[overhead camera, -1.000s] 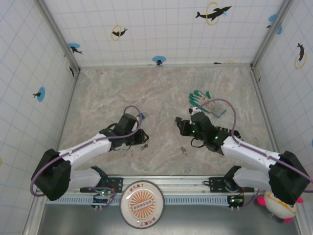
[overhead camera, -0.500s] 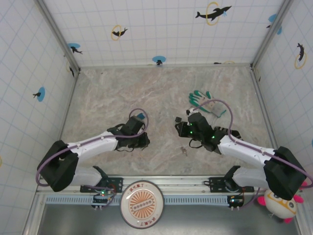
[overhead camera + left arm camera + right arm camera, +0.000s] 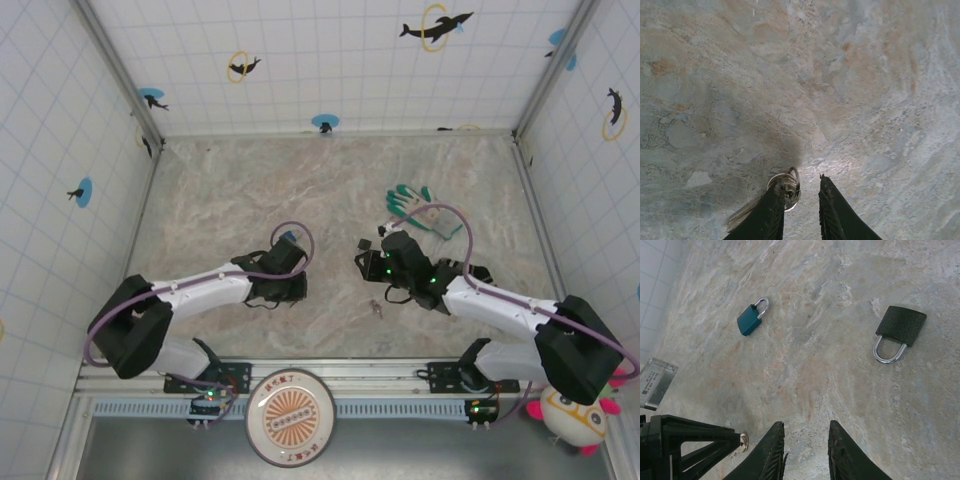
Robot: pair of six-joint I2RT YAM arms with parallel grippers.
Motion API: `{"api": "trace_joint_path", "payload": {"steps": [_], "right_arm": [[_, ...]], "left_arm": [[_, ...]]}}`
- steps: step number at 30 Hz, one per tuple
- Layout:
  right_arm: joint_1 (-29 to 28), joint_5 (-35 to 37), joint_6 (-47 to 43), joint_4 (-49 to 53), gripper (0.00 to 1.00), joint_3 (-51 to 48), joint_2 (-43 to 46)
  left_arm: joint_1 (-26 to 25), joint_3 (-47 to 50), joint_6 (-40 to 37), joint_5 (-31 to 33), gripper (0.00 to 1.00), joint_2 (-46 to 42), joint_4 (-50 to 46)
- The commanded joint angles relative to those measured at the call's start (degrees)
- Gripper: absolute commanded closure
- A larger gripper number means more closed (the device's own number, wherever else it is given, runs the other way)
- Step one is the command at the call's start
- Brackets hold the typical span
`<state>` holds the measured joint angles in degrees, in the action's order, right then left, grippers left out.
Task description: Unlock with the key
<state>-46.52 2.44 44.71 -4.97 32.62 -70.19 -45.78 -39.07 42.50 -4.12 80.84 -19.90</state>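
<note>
Silver key [image 3: 791,192] sits right at one finger tip of the left gripper [image 3: 802,182], outside its small gap. Right gripper [image 3: 806,423] is a little apart too.

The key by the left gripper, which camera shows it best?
The left wrist view. The key on its ring lies close up, right beside one fingertip of the left gripper. From the top external camera the gripper's body hides that spot.

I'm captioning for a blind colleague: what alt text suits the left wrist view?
A small silvery key lies on the marbled table, beside one fingertip of the left gripper. Its two dark fingers stand slightly apart.
</note>
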Motion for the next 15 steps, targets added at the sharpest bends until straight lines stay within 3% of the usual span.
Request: {"api": "trace_joint_path", "payload": {"steps": [1, 10, 15], "right_arm": [[-0.32, 0.13, 0.29, -1.95, 0.71, 0.32, -0.30], [-0.66, 0.95, 0.82, -3.07, 0.79, -1.02, 0.62], [-0.68, 2.38, 0.09, -3.42, 0.81, -2.15, 2.52]], "left_arm": [[-0.84, -1.80, 0.21, 2.44, 0.77, 0.97, -2.92], [-2.11, -2.59, 0.23, 3.28, 1.00, 1.53, -3.19], [-2.20, -5.22, -2.00, 4.43, 1.00, 0.08, -5.77]]}}
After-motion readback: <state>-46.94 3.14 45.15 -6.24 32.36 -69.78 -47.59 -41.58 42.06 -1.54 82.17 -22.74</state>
